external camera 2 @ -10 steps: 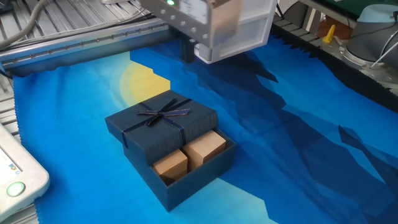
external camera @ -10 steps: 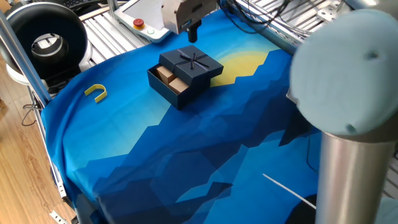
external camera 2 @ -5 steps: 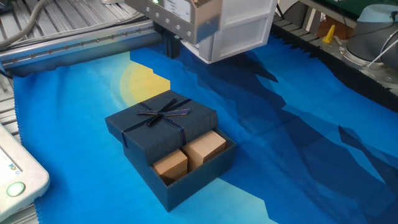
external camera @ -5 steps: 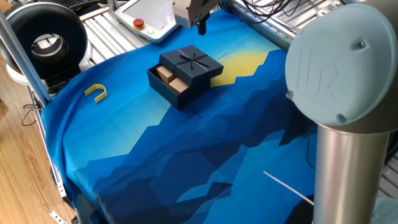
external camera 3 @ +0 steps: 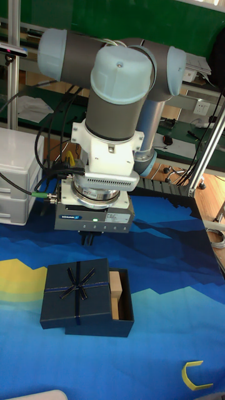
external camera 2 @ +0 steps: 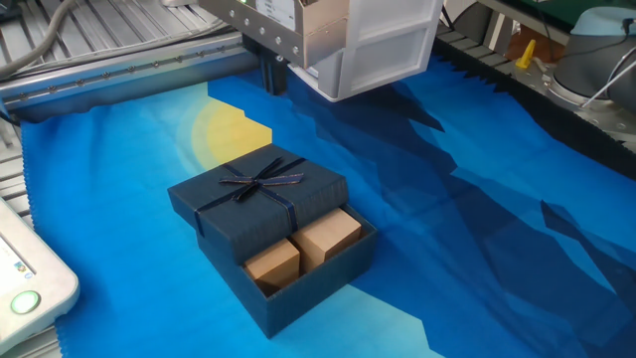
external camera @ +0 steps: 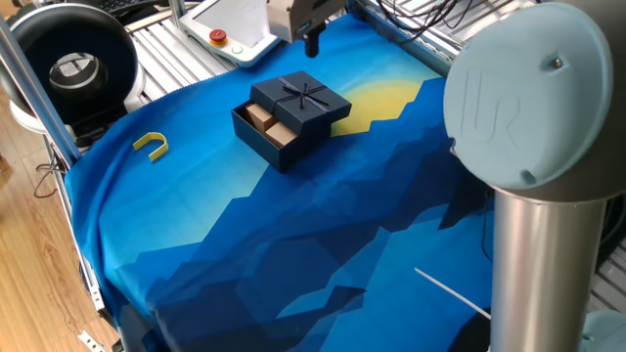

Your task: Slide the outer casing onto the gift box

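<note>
The outer casing (external camera: 301, 98) (external camera 2: 260, 192) (external camera 3: 77, 289), navy with a thin ribbon cross and bow, lies partway over the gift box (external camera: 262, 135) (external camera 2: 298, 293) (external camera 3: 123, 310). The box's open end sticks out and shows tan blocks (external camera 2: 303, 249). My gripper (external camera: 313, 41) (external camera 2: 273, 76) (external camera 3: 89, 240) hangs above and behind the casing, clear of it. Its dark fingers read as one narrow stub, shut on nothing.
A blue cloth with a yellow patch (external camera 2: 231, 134) covers the table. A yellow U-shaped piece (external camera: 150, 145) (external camera 3: 195, 375) lies near the cloth's edge. A white pendant with a red button (external camera: 227, 31) and a black round device (external camera: 68, 64) sit beyond the cloth.
The gripper has moved back slightly from the casing toward the table's far side. Casing and gift box stay as they were.
</note>
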`<state>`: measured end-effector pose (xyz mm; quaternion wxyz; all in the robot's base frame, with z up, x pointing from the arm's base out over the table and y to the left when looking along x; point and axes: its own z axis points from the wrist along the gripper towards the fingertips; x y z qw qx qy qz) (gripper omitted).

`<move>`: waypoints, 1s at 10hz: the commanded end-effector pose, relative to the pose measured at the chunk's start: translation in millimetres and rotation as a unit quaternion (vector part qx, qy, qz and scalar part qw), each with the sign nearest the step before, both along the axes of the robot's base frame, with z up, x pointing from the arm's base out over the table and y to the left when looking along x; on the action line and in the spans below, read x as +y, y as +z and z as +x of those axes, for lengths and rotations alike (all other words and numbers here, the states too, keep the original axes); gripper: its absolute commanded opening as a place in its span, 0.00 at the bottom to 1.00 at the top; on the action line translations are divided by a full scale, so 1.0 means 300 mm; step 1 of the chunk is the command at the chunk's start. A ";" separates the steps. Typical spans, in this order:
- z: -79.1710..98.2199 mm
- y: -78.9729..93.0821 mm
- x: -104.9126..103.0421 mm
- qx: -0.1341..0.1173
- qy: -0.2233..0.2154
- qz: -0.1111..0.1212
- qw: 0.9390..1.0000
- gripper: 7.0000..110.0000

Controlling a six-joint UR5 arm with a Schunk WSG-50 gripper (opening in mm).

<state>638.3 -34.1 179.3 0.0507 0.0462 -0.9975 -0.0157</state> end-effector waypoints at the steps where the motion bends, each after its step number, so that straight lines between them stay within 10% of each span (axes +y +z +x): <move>1: 0.026 0.006 0.045 -0.012 -0.046 0.024 0.999 0.00; 6: 0.049 0.002 0.030 -0.022 -0.037 0.017 0.999 0.00; 10: 0.279 -0.027 0.010 -0.008 -0.024 0.022 0.999 0.00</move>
